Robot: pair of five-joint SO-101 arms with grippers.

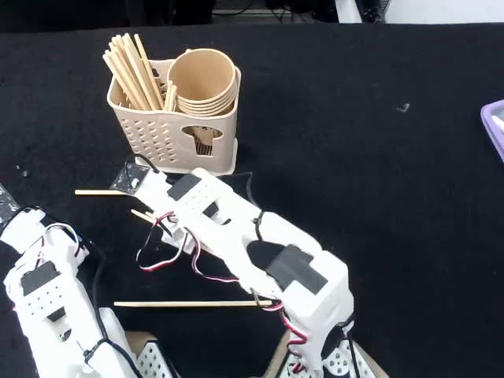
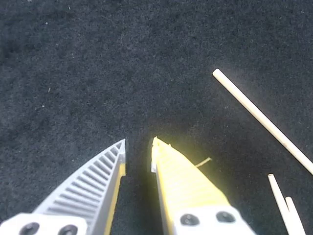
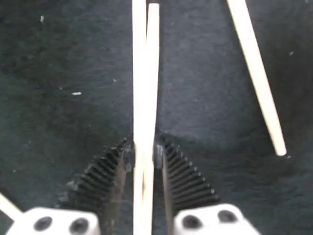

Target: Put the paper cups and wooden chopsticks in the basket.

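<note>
Pinching two chopsticks [image 3: 140, 73] in the right gripper [image 3: 145, 145] near the basket [image 1: 173, 143], with the left gripper [image 2: 139, 142] loose, empty.

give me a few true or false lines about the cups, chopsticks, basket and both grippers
1. The paper cups sit stacked inside the basket. True.
2. The right gripper is open and empty. False: it is shut on a pair of chopsticks.
3. The left gripper has its jaws apart with nothing between them. True.
4. Every chopstick is already in the basket. False: a loose chopstick lies on the black table near the arm bases.
5. The basket lies tipped on its side. False: it stands upright, with a bundle of chopsticks poking out of the top.
</note>
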